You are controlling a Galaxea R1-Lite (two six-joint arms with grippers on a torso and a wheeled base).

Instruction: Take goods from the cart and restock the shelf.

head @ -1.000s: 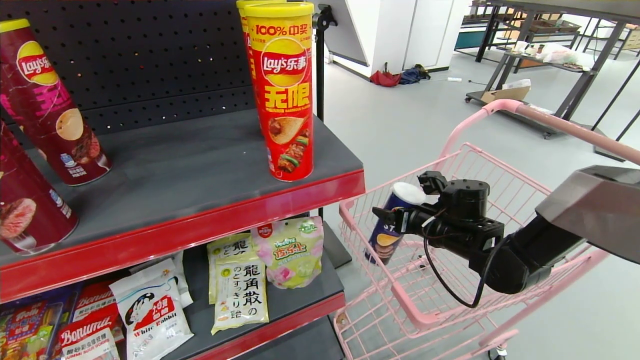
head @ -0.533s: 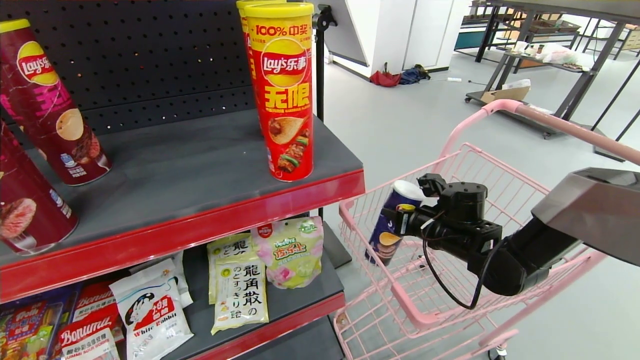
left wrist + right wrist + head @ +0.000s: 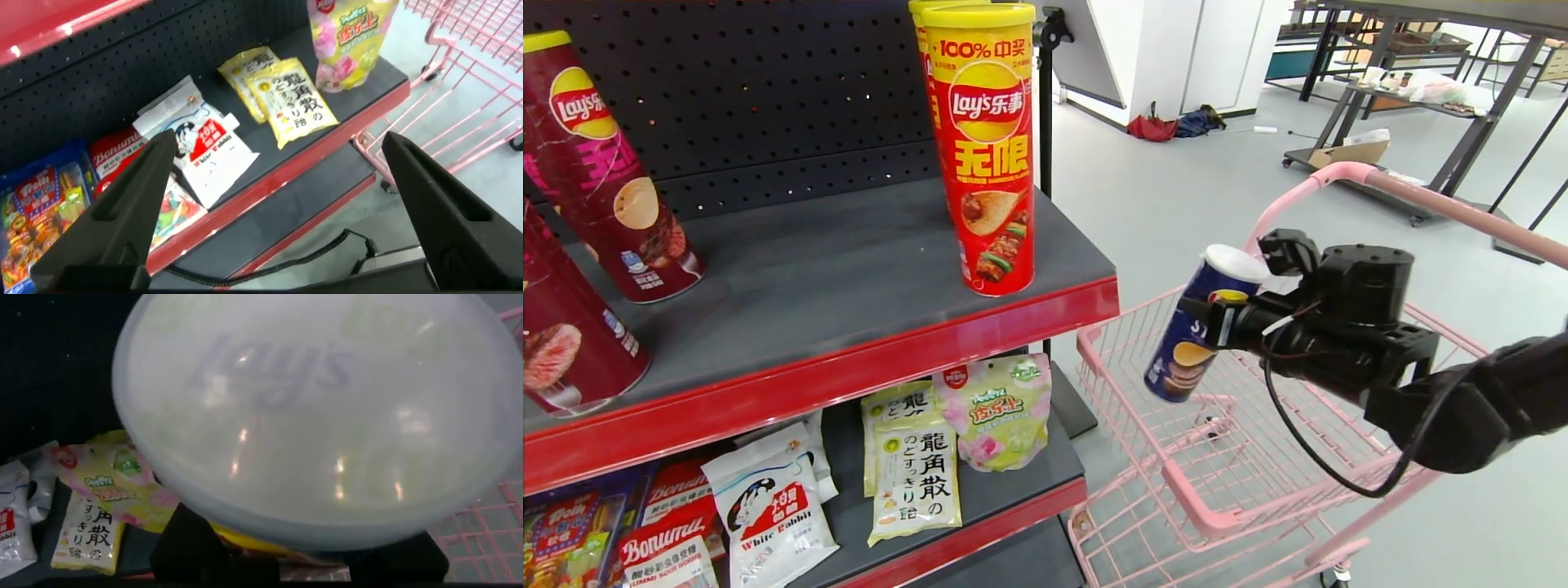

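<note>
Evidently, the can (image 3: 1188, 351) was clamped by the right gripper (image 3: 1217, 314) just under its lid (image 3: 1235, 263). Its body was hung tilted below the fingers, over the cart (image 3: 1127, 320), probably so that its base could be stood on the shelf (image 3: 849, 245) ahead of the fingertips, near the red can (image 3: 988, 155). The left gripper (image 3: 278, 139) was held with its fingers apart and nothing between them, the bags (image 3: 298, 102) lying beyond.
</note>
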